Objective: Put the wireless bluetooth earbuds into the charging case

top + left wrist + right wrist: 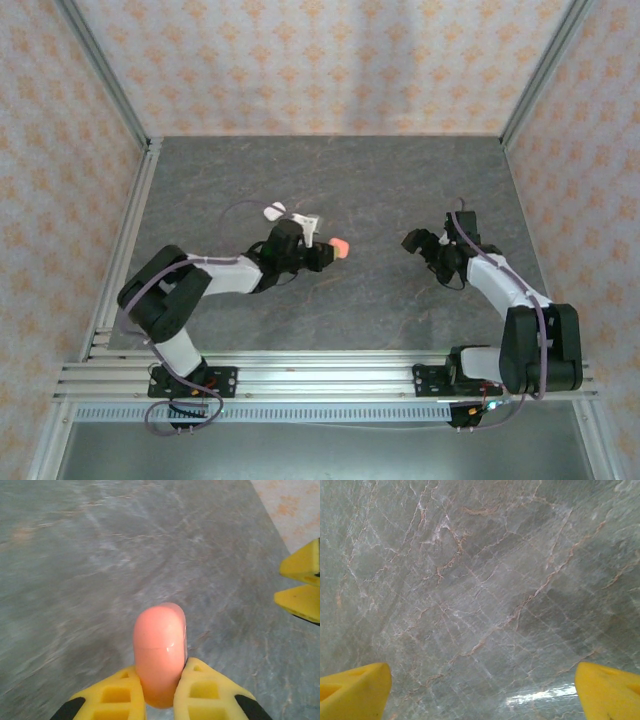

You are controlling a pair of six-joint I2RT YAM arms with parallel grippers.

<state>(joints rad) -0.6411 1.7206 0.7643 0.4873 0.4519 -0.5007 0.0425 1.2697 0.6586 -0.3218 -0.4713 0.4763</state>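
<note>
A grey marbled table (350, 300), walled with patterned panels, is seen from above, with two robot arms mounted at its near edge. The left gripper (161, 671) is clamped tight on a coral-pink charging case (160, 645). The case is held by its lower end between the yellow fingers and appears to be lifted clear of the table, near the middle. A fine seam is visible across the case, so its lid is judged to be closed. The case is probably about to be let go onto the table.

The right gripper (481, 672) is spread wide with nothing between its fingers and is pointed down at bare table, well apart from the case.

Just behind the left gripper, small whitish items (277, 211) are lying on the table. Whether these are earbuds or a second case cannot be told. No earbud can be picked out with certainty, and whether any is inside the closed case cannot be told.
</note>
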